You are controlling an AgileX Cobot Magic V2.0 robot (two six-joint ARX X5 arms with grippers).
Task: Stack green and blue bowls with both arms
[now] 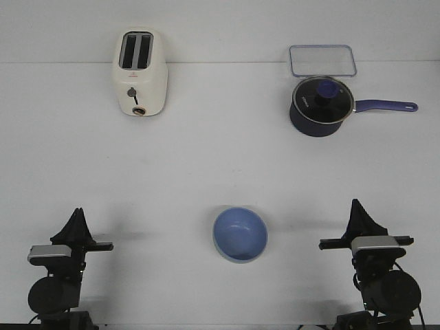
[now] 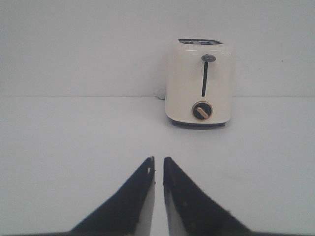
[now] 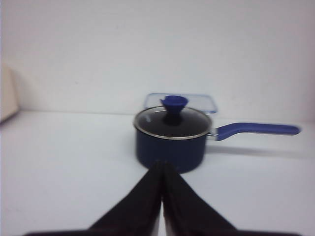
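The light blue bowl (image 1: 240, 234) sits upright on the white table, near the front and midway between my arms. No green bowl shows as a separate thing in any view. My left gripper (image 1: 78, 214) rests at the front left, well clear of the bowl. In the left wrist view (image 2: 158, 160) its jaws are empty, with only a thin slit between them. My right gripper (image 1: 356, 205) is moving at the front right, also clear of the bowl. In the right wrist view (image 3: 162, 164) its jaws are pressed together and hold nothing.
A cream toaster (image 1: 139, 72) stands at the back left, also in the left wrist view (image 2: 200, 83). A dark navy saucepan (image 1: 320, 105) with lid and long handle stands at the back right, a clear lidded container (image 1: 322, 60) behind it.
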